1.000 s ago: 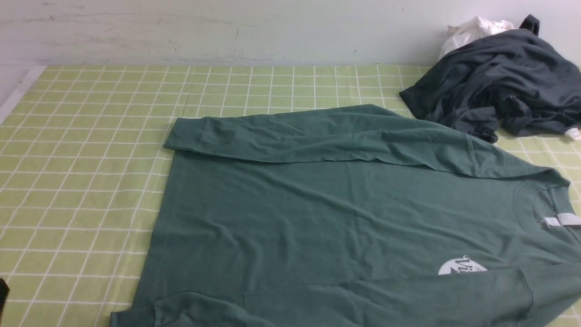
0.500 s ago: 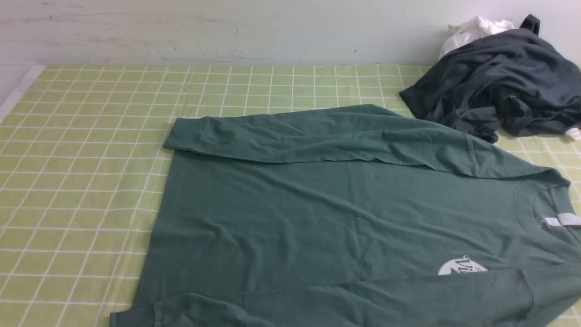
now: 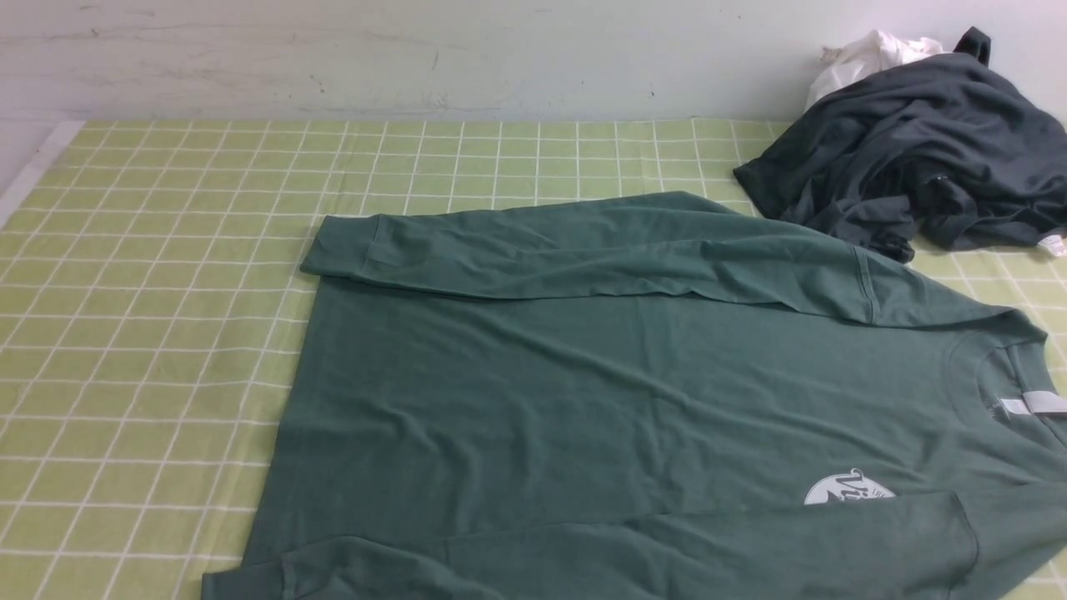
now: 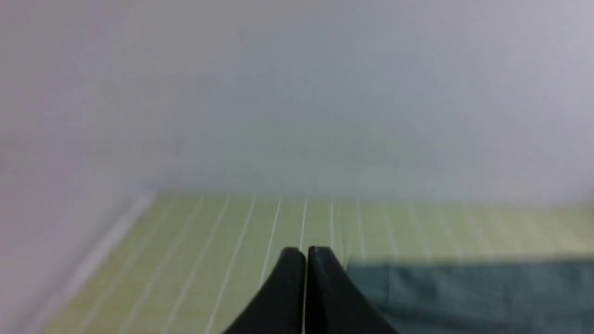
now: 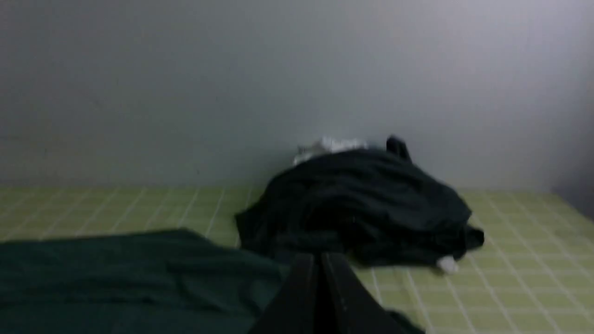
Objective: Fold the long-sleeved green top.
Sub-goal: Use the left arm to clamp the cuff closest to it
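Pale scuffed wall point(image 3: 500, 58) at 12 o'clock. Table is covered by a yellow-green checked cloth point(image 3: 150, 333) with white grid lines.

Front view: green long-sleeved top point(image 3: 583, 400) lies flat on the cloth, chest up, filling centre through 5 o'clock. It's laid sideways: collar point(image 3: 960, 367) toward 3 o'clock, hem point(image 3: 298, 400) toward 9 o'clock. It runs out of frame at 6 and at 3 o'clock. The far sleeve point(image 3: 583, 246) is folded over the body along the 12 o'clock edge, cuff point(image 3: 342, 250) pointing to 9 o'clock. The near sleeve point(image 3: 667, 550) lies over the body along the 6 o'clock edge and covers the lower part of the white round logo point(image 3: 846, 486). White neck label point(image 3: 1034, 404) shows inside the collar. Shallow wrinkles across the middle of the body.

A dark charcoal garment point(image 3: 909, 150) sits bunched in a heap at 2 o'clock, against the wall. Its near tip is right at the top's far shoulder; touching or not, cannot tell. A white cloth point(image 3: 867, 54) pokes out from behind the heap at its 11 o'clock. Small white tag point(image 3: 1054, 244) at the heap's 4 o'clock edge.

Both grippers show only in their wrist views.
- left gripper point(image 4: 305, 254): jaws pressed together, nothing between them. Its camera sees checked cloth, wall and one edge of the top.
- right gripper point(image 5: 318, 257): picture blurred, jaws together, empty. Its camera sees the top, the dark heap and the white cloth behind it.
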{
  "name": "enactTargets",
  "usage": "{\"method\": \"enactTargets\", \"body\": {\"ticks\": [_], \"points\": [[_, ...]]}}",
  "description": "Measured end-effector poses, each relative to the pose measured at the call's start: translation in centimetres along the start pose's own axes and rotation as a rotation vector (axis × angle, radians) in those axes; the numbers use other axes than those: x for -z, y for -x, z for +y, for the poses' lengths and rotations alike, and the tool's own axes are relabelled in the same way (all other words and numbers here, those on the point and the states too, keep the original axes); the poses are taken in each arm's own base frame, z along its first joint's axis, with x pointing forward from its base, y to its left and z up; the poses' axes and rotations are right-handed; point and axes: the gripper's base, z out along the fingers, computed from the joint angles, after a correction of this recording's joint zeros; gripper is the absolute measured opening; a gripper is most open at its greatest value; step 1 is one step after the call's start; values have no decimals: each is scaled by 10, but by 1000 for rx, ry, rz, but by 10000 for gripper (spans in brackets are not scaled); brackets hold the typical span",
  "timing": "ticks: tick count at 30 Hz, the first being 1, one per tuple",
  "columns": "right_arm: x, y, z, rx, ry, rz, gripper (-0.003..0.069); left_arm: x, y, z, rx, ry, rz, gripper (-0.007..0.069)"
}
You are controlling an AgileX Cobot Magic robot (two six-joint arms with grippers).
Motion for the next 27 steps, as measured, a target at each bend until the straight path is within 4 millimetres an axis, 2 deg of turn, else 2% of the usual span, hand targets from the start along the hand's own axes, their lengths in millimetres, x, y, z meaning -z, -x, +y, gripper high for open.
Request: {"method": "enactTargets", "body": {"ticks": [1, 2, 4, 6, 8, 10, 13, 16, 18, 19, 21, 23, 27], "points": [[-6, -6, 2, -11, 8, 81, -14, -3, -6, 0, 5, 9, 67, -3], [-21, -26, 10, -10, 48, 323, -14, -16, -24, -2, 0, 14, 262, -1], [-31, -47, 23, 47, 129, 552, -14, -27, -44, -10, -28, -22, 474, -1], [-34, -54, 29, 84, 176, 633, -14, -32, -52, -15, -42, -53, 569, -1], [-42, -68, 47, 185, 314, 751, -14, -44, -71, -25, -54, -128, 755, -1], [-47, -73, 61, 242, 417, 771, -14, -60, -87, -31, -39, -187, 889, 6], [-53, -74, 74, 310, 513, 719, -14, -77, -101, -32, 11, -203, 988, 48], [-58, -73, 82, 319, 557, 673, -14, -92, -113, -26, 33, -194, 1045, 142], [-58, -72, 84, 309, 571, 669, -14, -102, -121, -23, 32, -184, 1072, 242], [-58, -72, 84, 308, 572, 667, -14, -103, -122, -22, 33, -182, 1074, 251], [-57, -72, 86, 287, 583, 667, -14, -111, -128, -22, 37, -173, 1087, 367], [-57, -72, 86, 284, 586, 667, -14, -115, -133, -21, 41, -165, 1099, 419], [-57, -72, 87, 271, 589, 668, -14, -123, -139, -19, 41, -149, 1095, 436]]}}
